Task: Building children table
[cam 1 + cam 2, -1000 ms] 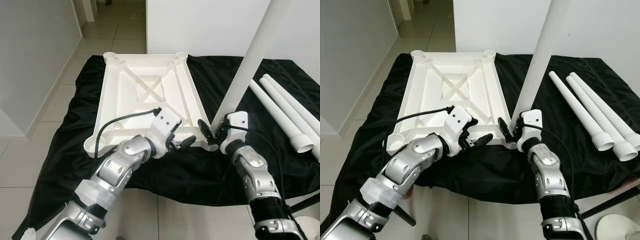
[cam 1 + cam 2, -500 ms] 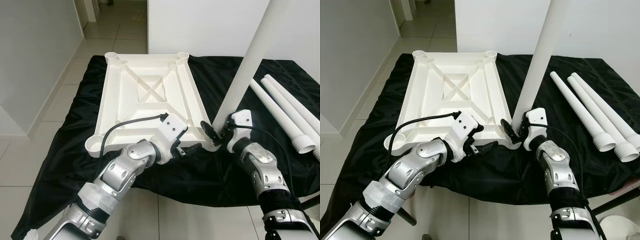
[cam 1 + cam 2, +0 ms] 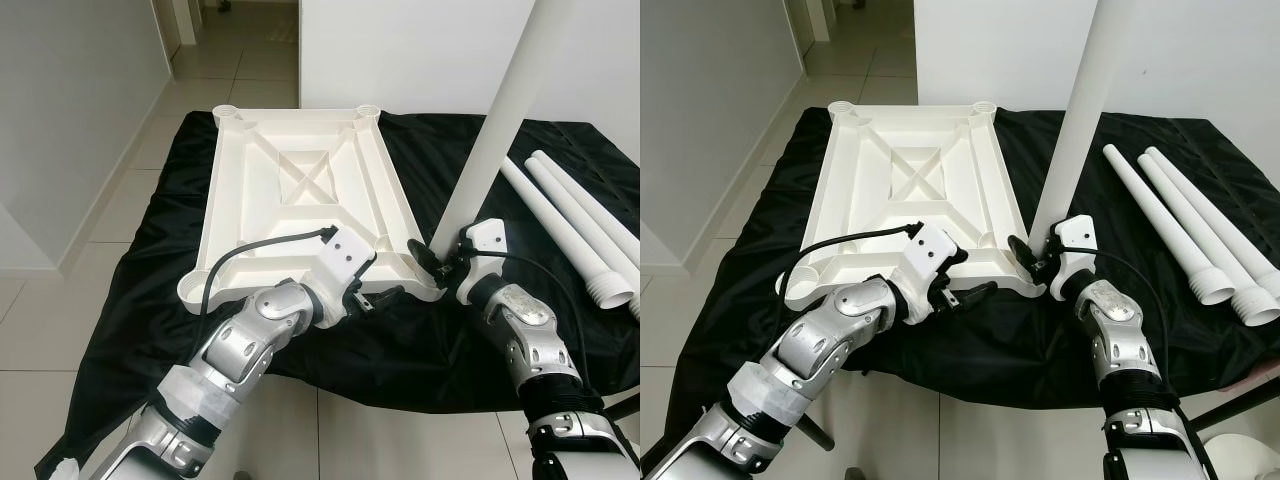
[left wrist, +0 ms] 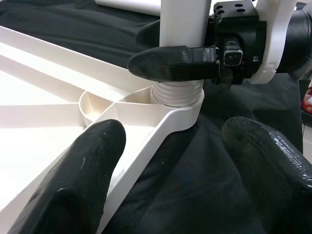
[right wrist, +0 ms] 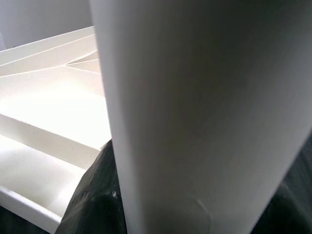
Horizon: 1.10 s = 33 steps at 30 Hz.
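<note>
Left wrist view: right gripper clamps leg in socket at top's 4 o'clock; left gripper, fingers wide, should steady rim; keep leg vertical, w/ firm twist.

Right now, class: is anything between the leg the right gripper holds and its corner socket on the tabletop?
Nothing visible. The leg already sits in the socket, held by the right gripper.

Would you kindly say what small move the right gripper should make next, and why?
Probably twist the leg further into the corner socket: the right gripper clamps it just above the threads, which look partly exposed.
</note>
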Available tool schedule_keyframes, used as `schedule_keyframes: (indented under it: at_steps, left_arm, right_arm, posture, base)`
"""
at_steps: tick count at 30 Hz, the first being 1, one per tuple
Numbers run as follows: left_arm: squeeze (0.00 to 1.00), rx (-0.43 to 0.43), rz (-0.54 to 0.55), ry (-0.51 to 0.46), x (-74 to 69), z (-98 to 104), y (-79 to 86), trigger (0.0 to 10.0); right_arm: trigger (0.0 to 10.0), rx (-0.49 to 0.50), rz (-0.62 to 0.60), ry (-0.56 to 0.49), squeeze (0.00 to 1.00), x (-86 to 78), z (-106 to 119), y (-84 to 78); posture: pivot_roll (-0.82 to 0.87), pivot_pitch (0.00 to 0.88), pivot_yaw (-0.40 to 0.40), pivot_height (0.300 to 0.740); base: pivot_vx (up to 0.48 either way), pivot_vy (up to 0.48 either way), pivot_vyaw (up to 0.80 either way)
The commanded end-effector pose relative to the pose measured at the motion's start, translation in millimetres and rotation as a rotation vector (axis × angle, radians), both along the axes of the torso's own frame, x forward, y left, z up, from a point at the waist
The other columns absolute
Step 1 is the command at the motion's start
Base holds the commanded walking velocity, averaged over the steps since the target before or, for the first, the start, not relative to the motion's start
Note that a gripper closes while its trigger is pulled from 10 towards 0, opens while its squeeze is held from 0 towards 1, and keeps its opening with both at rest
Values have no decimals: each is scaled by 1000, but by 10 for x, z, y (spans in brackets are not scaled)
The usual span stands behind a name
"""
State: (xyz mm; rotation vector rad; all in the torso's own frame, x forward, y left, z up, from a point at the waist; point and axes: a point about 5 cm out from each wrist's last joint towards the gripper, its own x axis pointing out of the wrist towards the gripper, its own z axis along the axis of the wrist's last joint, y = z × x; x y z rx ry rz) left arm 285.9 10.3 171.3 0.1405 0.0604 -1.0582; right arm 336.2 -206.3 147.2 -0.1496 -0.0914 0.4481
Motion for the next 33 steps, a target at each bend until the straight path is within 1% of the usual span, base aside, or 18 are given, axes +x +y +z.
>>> schedule_keyframes:
  at_steps: [1,2,6,10,12,15,22,23,24,27,28,30,33]
  left_arm:
    - [0,6,-103,19,-69,-3,-42,10000]
    - [0,6,-102,17,-65,3,-36,10000]
    - [0,6,-101,16,-62,7,-32,10000]
    - [0,3,-97,11,-48,26,-21,10000]
    - [0,3,-97,11,-48,26,-21,10000]
    - [0,2,-96,11,-50,26,-19,10000]
    - [0,1,-97,13,-55,22,-21,10000]
    - [0,2,-97,13,-57,18,-20,10000]
    - [0,2,-97,13,-57,18,-20,10000]
    - [0,1,-95,15,-57,12,-12,10000]
    - [0,1,-95,15,-57,12,-12,10000]
    - [0,3,-91,14,-57,7,-4,10000]
    - [0,4,-90,13,-58,6,-1,10000]
  right_arm:
    - [10000,18,-21,25,0,-22,-66,-18]
    - [10000,36,-33,29,0,-26,-79,-18]
    - [10000,47,-40,32,0,-28,-88,-18]
    - [10000,155,-85,50,0,-45,-147,-10]
    - [10000,155,-85,50,0,-45,-147,-10]
    - [10000,201,-115,60,0,-60,-191,0]
    - [10000,204,-152,52,0,-79,-214,34]
    - [10000,200,-188,47,0,-83,-216,37]
    - [10000,200,-188,47,0,-83,-216,37]
    - [10000,157,-317,65,0,-75,-240,55]
    - [10000,157,-317,65,0,-75,-240,55]
    - [10000,179,-422,77,0,-80,-246,92]
    - [10000,191,-454,81,0,-85,-248,108]
  posture:
    - [-29,28,26,740]
    - [-29,28,26,740]
    - [-29,28,26,740]
    - [-30,28,27,740]
    - [-30,28,27,740]
    - [-31,30,27,740]
    - [-31,27,23,740]
    - [-31,26,21,740]
    - [-31,26,21,740]
    - [-30,22,13,740]
    - [-30,22,13,740]
    - [-28,19,10,740]
    - [-28,18,9,740]
  base:
    - [0,0,0]
    - [0,0,0]
    - [0,0,0]
    - [0,0,0]
    - [0,0,0]
    - [0,0,0]
    - [0,0,0]
    - [0,0,0]
    - [0,0,0]
    - [0,0,0]
    - [0,0,0]
    - [0,0,0]
    - [0,0,0]
